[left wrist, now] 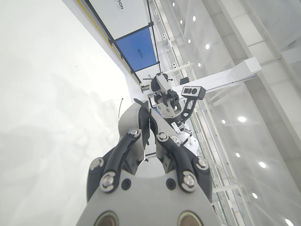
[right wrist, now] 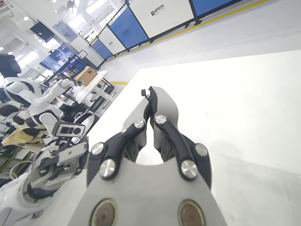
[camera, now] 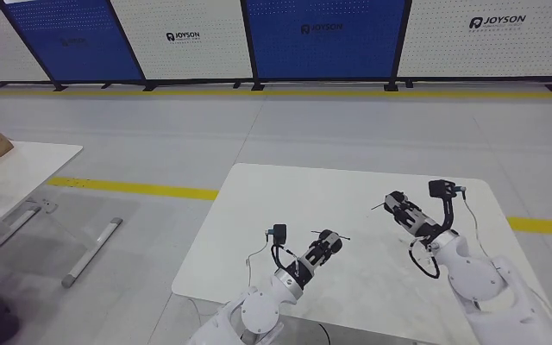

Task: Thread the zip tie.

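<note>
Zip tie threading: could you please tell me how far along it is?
Done: pickup. In hand: the left gripper is shut on a thin black strip, the right gripper on the zip tie head. Left: the grippers are apart, nothing is threaded yet.

I see a white table (camera: 345, 194) in the middle, on a grey floor (camera: 172, 129) with a yellow line (camera: 129, 187). Blue and white dotted panels (camera: 328, 52) cross the top. My right gripper (right wrist: 148, 101) is grey and black; the zip tie (right wrist: 143, 93) is black.
</note>
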Tool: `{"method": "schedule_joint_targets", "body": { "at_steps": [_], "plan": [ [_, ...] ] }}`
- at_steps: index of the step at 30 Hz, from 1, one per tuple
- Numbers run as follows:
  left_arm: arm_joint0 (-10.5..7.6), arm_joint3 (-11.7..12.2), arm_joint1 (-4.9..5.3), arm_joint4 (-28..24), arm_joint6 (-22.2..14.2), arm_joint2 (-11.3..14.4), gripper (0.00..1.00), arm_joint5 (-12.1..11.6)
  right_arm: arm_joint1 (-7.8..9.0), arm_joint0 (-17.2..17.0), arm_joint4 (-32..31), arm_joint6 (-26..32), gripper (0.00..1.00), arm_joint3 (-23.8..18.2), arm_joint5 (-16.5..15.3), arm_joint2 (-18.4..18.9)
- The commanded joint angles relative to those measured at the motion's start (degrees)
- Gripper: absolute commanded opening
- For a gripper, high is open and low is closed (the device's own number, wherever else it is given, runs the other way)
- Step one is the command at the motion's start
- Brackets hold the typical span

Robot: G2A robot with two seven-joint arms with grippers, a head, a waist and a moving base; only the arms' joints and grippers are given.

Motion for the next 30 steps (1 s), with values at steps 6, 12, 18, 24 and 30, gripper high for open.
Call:
{"method": "schedule_joint_targets", "body": {
  "at_steps": [6,12,18,24,30],
  "plan": [
    [0.00,0.0,0.00,0.0,0.0,0.0,0.00,0.0,0.01,0.1,0.1,0.2,0.00,0.0,0.0,0.0],
    [-0.53,0.4,0.02,1.1,0.2,-0.5,0.00,0.7,0.01,0.1,0.1,0.2,0.00,0.0,0.0,0.0],
    [-2.88,2.9,0.23,2.8,-4.2,-1.5,0.00,3.7,0.01,0.1,0.1,0.2,0.00,0.0,0.0,0.0],
    [-2.88,2.9,0.23,2.8,-4.2,-1.5,0.00,3.7,0.01,0.1,0.1,0.2,0.00,0.0,0.0,0.0],
    [-2.88,2.9,0.23,2.8,-4.2,-1.5,0.00,3.7,-0.22,-2.8,-1.2,-2.3,0.00,-1.0,-1.7,-0.3]
  ]
}}
